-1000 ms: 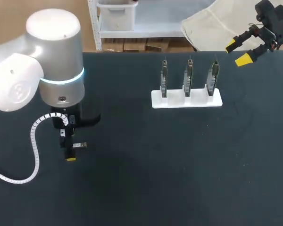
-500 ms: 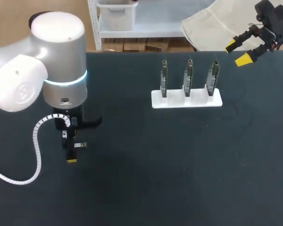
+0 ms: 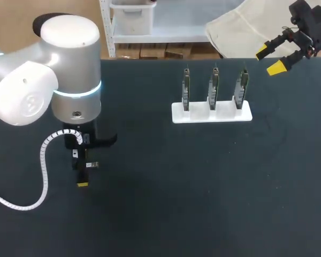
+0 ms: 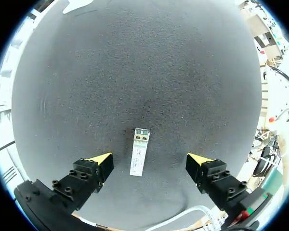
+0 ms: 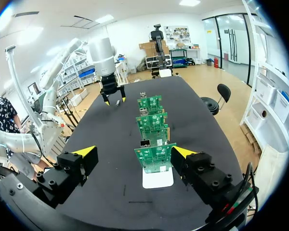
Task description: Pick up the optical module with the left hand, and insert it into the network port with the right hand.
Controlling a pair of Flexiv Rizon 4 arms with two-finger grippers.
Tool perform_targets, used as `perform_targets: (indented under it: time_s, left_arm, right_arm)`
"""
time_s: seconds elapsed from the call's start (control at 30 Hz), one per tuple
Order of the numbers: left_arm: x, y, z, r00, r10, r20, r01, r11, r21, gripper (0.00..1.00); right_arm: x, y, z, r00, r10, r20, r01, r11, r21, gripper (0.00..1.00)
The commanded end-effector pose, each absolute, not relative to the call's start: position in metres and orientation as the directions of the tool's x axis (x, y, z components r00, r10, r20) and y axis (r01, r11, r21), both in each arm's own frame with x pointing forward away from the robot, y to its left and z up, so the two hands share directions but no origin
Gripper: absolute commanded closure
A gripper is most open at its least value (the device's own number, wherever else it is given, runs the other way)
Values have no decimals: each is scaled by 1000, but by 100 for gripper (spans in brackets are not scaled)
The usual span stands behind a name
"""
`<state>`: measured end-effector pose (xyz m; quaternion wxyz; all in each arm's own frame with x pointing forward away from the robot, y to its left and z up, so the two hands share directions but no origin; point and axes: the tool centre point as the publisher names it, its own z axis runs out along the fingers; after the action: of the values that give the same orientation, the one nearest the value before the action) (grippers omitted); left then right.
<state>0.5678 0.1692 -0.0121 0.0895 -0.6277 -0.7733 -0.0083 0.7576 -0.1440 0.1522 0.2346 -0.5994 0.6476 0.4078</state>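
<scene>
barely started, nothing grabbed yet | optical module (image 4: 139, 153) lies flat between spread fingers of left gripper (image 4: 149, 160), untouched | right gripper (image 3: 268, 60) open, empty, by the circuit boards (image 3: 213, 88) | to go: grab, handoff, insert

The head camera sits high behind the robot and looks down from far on the whole black bench (image 3: 203, 193). The left wrist camera hangs close over the bench and faces straight down, yet it sees much of the bench around the optical module (image 4: 140, 152). In the head view the module lies at 8 o'clock. The right wrist camera is at the 2 o'clock corner and looks along the bench, past the stand of three circuit boards (image 5: 156, 156), to the left arm (image 5: 102, 55). The head view shares both.
</scene>
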Motion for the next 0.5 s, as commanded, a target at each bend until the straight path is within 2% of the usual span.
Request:
perform_targets:
  time_s: [0.03,0.5]
  left_arm:
    - [572,173,-15,-196,970,143,971,212,-107,0]
    - [574,173,-15,-173,972,157,978,189,-89,0]
  right_arm:
    - [757,-144,152,-171,-585,-793,-968,-51,246,0]
    - [757,-144,152,-171,-585,-793,-968,-51,246,0]
